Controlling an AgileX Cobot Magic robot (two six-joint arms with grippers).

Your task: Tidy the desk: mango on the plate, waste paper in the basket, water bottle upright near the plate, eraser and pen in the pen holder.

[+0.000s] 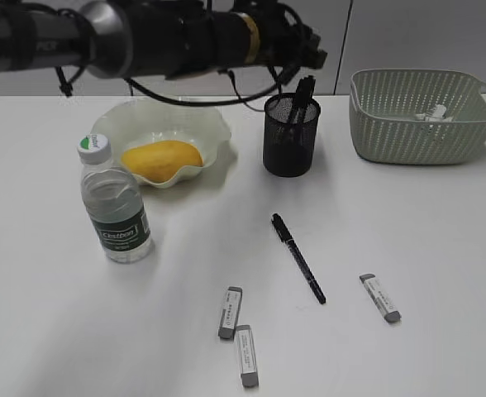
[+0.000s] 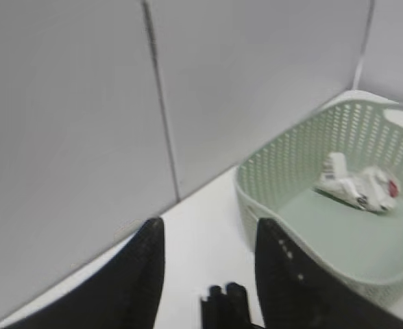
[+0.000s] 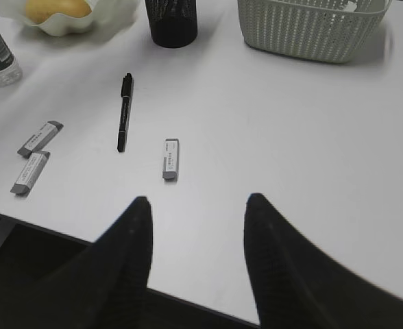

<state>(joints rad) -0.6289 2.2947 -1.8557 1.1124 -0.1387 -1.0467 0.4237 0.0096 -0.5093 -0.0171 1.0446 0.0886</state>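
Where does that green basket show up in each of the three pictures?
Exterior view: the basket stands upper right on the desk.
Left wrist view: right side, crumpled waste paper inside.
Right wrist view: top edge, right of centre.
Shared landmark: the black pen holder beside it.

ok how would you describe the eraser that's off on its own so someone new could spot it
Start at the sage-green basket at the desk's far right and come toward the near edge. The lone eraser lies there, just right of the loose black pen. The other two erasers sit as a close pair left of the pen.
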